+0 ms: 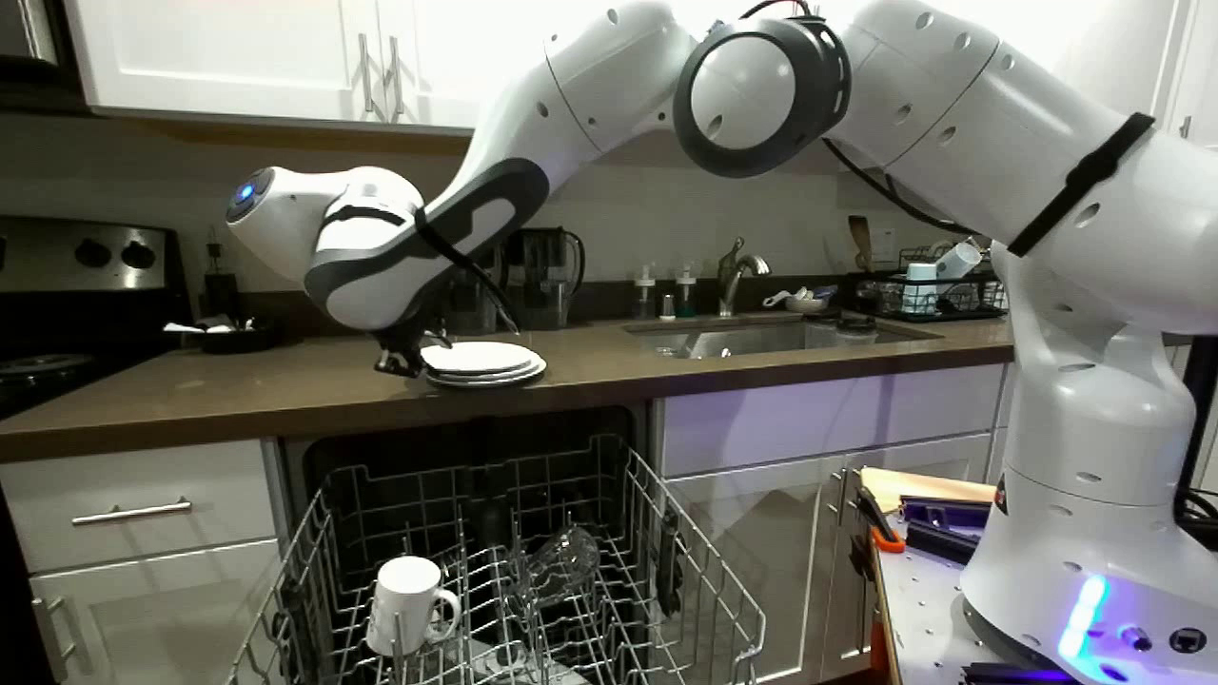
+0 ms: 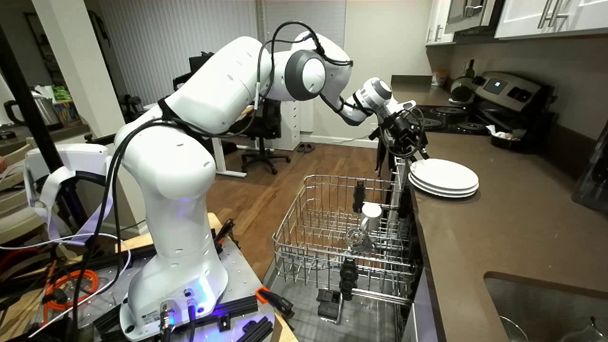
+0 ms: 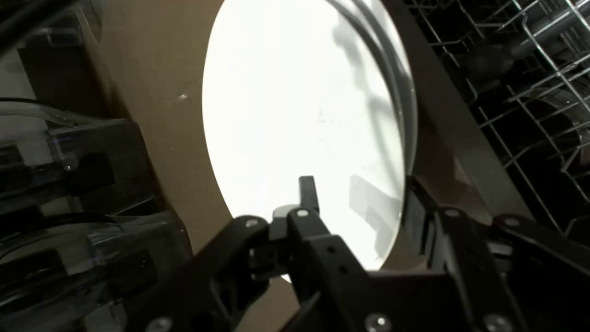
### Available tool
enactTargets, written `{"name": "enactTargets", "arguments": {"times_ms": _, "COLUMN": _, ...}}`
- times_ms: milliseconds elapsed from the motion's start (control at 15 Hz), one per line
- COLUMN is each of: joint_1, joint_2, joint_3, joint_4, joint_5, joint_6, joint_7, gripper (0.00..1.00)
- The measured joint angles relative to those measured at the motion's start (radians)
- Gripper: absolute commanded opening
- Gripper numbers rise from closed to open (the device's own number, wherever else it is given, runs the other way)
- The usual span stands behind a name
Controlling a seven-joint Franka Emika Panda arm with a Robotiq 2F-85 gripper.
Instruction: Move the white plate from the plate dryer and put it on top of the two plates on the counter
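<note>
a white robot arm (image 1: pixel 590 95) arches over the scene in both exterior views, its far end low near the front edge of the brown tabletop (image 1: pixel 238 390). under that edge the plate dryer (image 1: pixel 699 536), a wire rack with upright tines, stands pulled out. the steel sink (image 1: pixel 752 341) is set in the tabletop, well apart from the arm's far end, and a black wire dish rack (image 1: pixel 885 303) stands beyond it. a clear pitcher (image 1: pixel 548 297) with a handle stands at the back of the tabletop. the two plates (image 2: pixel 444 194) lie flat on the tabletop, just beside its front edge. the white plate (image 2: pixel 444 173) lies on top of them, slightly out of line with the rims below. the gripper (image 3: pixel 359 184) is at one side of these plates, set to a middling width: in the wrist view one of its fingers (image 3: pixel 309 193) stands over the white plate's face and the other just outside its rim. whether either touches the plate i cannot tell. in the plate dryer sit a white mug (image 1: pixel 409 599) and, near it, a tilted clear glass (image 1: pixel 566 563).
</note>
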Motion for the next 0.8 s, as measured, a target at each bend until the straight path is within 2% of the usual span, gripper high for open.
{"name": "enactTargets", "arguments": {"times_ms": 400, "joint_1": -0.027, "joint_2": -0.049, "joint_3": 0.001, "joint_4": -0.059, "joint_5": 0.071, "joint_6": 0.076, "joint_7": -0.007, "gripper": 0.5}}
{"name": "enactTargets", "arguments": {"times_ms": 667, "joint_1": -0.047, "joint_2": -0.078, "joint_3": 0.001, "joint_4": -0.086, "joint_5": 0.129, "joint_6": 0.124, "joint_7": -0.026, "gripper": 0.55}}
{"name": "enactTargets", "arguments": {"times_ms": 800, "joint_1": -0.053, "joint_2": -0.093, "joint_3": 0.0, "joint_4": -0.093, "joint_5": 0.157, "joint_6": 0.144, "joint_7": -0.04, "gripper": 0.55}}
